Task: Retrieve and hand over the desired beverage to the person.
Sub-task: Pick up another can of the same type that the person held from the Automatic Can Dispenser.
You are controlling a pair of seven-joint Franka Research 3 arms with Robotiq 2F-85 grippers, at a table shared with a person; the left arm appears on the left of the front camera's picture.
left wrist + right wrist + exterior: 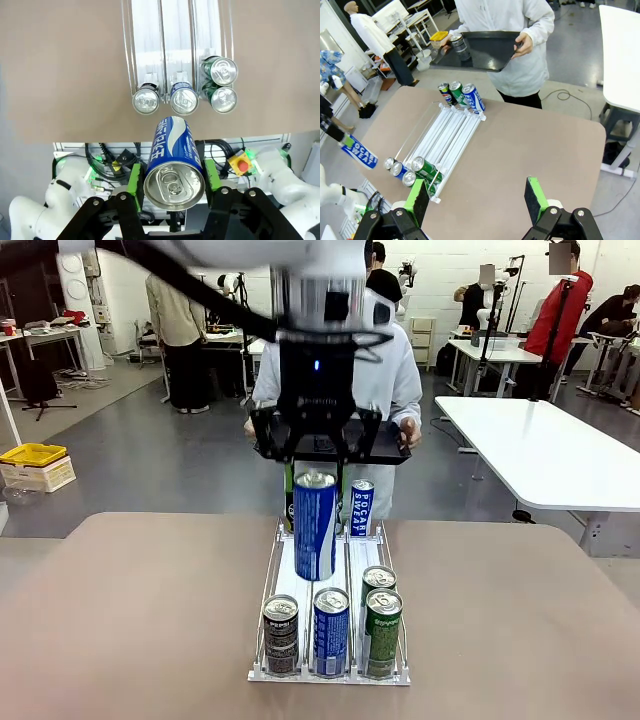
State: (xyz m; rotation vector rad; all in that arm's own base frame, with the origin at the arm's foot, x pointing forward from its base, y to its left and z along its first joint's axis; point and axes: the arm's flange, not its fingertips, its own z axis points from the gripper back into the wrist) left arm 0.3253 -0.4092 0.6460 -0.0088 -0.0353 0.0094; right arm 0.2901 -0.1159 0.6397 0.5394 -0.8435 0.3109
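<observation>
While the right gripper (477,200) is held wide open, a blue can (315,525) is gripped above the rack (272,585) by the left gripper (316,445).

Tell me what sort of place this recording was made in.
Most likely a robotics lab or test hall: rows of white work tables, other people at benches behind, and a white can rack of drinks set on the table for the left gripper.

yellow crate (32,454) on floor, white table (545,450) beside.
</observation>
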